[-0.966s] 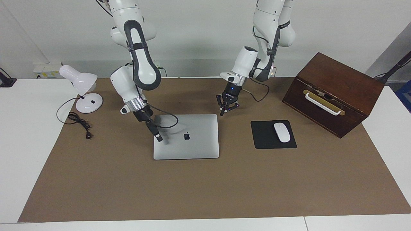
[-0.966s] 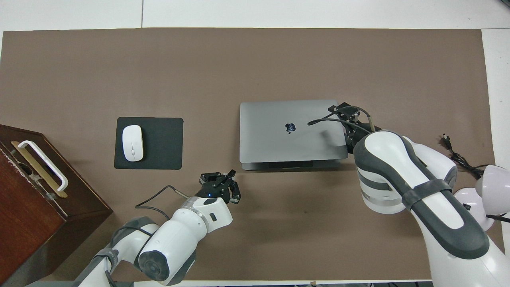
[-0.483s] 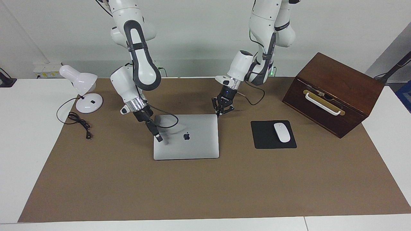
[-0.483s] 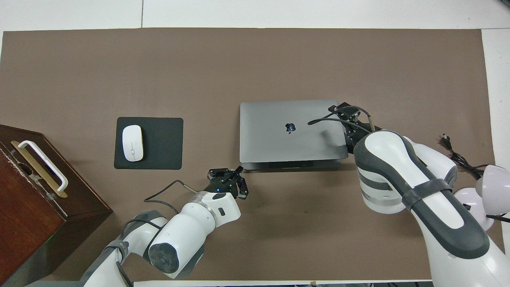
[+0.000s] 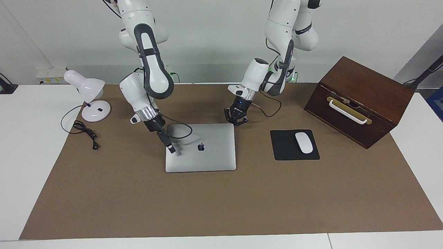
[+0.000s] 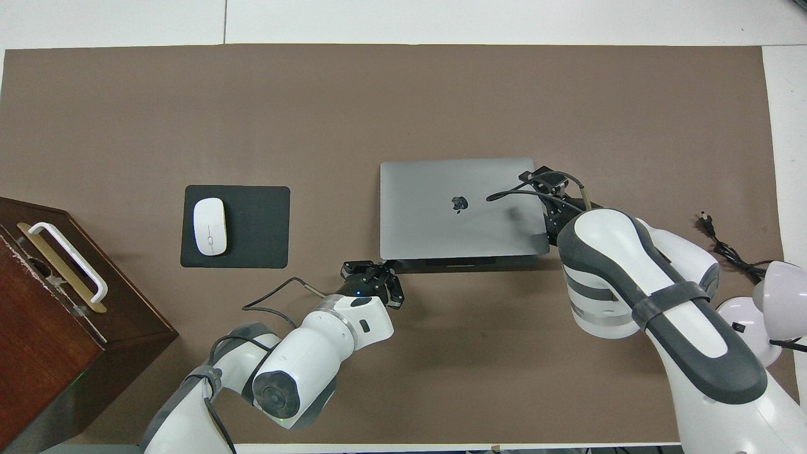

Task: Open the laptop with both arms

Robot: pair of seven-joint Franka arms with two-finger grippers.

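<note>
The silver-grey laptop (image 5: pixel 207 155) lies on the brown mat with its apple logo up; it also shows in the overhead view (image 6: pixel 435 221). A dark strip shows under its lid edge nearest the robots. My right gripper (image 5: pixel 171 149) rests its tip on the lid by the side edge toward the right arm's end; it also shows in the overhead view (image 6: pixel 543 181). My left gripper (image 5: pixel 236 121) is open and low, just off the laptop's corner nearest the left arm's base; it also shows in the overhead view (image 6: pixel 373 279).
A black mouse pad (image 5: pixel 285 152) with a white mouse (image 5: pixel 303 142) lies beside the laptop toward the left arm's end. A brown wooden box (image 5: pixel 360 100) with a white handle stands past it. A white desk lamp (image 5: pixel 90 95) and its cable lie at the right arm's end.
My left gripper has moved down and across to the laptop's nearest corner. My right gripper has stayed on the lid. The laptop has not moved.
</note>
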